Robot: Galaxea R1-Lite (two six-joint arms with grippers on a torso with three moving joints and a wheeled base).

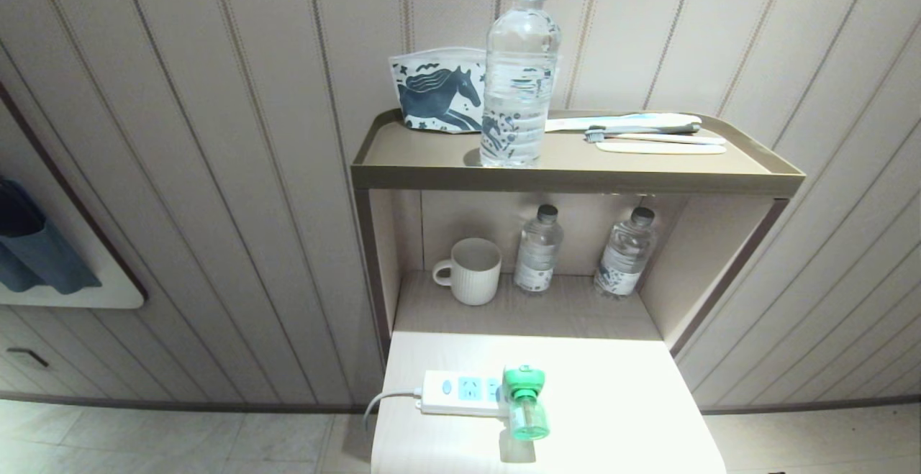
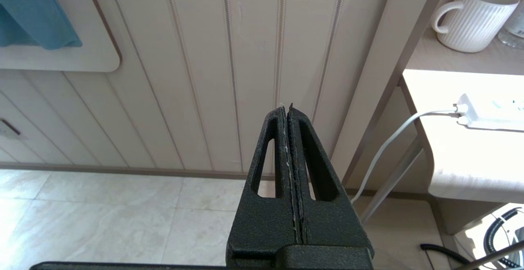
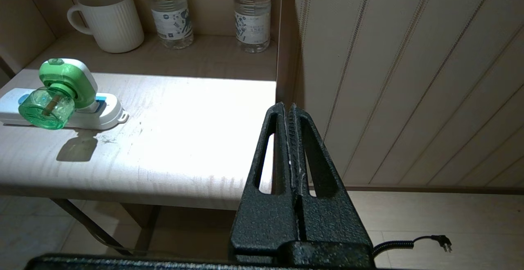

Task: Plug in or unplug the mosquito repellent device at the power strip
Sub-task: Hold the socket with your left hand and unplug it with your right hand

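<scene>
Repellent device [image 1: 525, 402] sits plugged into the right-hand socket of the power strip [image 1: 460, 392], on the far-to-middle part of the pale table [image 1: 611, 402]. Its long axis runs near-to-far: green-and-white head at the socket, translucent green bottle pointing toward the near table edge, overhanging the strip's near side and lifted clear of the tabletop, with a shadow under it. Strip lies flat, long axis left-to-right; its white cord [image 1: 388, 398] leaves the left end and drops over the table's left edge. Two blue socket faces to the left of the device are uncovered.

Left claw [image 2: 286, 108]: fingers pressed together, nothing between them. It hangs off the table's left side, over the tiled floor, well apart from the strip.

Right claw [image 3: 286, 106]: fingers likewise pressed together, holding nothing. It sits at the table's right near corner, well apart from the device.

Behind the table, on the lower shelf: a white ribbed mug [image 1: 471, 270] and two small water bottles [image 1: 538, 249].
</scene>
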